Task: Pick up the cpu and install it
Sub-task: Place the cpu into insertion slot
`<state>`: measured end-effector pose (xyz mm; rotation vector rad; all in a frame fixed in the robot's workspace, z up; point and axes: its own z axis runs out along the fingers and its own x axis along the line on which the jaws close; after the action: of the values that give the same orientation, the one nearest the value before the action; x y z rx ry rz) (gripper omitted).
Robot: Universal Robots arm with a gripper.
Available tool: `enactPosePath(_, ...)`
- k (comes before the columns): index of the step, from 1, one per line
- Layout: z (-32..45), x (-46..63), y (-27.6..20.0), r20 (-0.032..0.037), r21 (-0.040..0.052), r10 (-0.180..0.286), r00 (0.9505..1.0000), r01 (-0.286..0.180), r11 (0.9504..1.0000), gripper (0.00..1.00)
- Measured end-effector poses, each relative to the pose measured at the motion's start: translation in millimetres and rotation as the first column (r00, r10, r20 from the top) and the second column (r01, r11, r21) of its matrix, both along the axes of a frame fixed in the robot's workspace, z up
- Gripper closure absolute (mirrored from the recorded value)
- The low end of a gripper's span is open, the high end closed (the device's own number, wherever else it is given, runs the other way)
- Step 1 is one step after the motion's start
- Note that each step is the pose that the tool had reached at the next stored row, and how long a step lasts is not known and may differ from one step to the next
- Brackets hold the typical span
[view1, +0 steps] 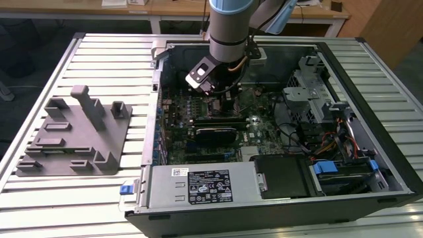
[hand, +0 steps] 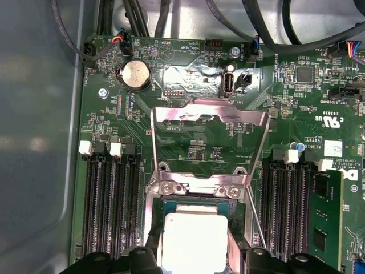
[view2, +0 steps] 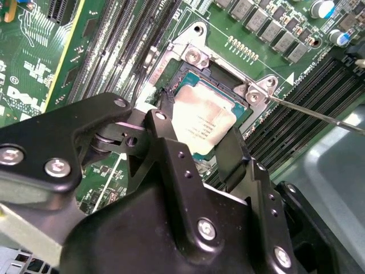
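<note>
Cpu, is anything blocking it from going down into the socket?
Nothing visible does. The cpu is held between the fingers right at the open socket. The metal plate is flipped back off the socket, and the thin lever lies off to one side, clear of the cpu.

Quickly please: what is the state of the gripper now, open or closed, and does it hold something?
Gripper: closed on the small flat square silvery cpu, with one black finger against each side of it.
</note>
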<state>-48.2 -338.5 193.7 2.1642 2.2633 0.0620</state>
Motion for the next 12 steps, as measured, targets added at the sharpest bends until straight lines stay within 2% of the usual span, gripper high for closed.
enactPosePath(12, 1.4, 0.1, 0.0, 0.0001, -0.0013, 0.0, 1.0, 0.0, 1.0, 0.46)
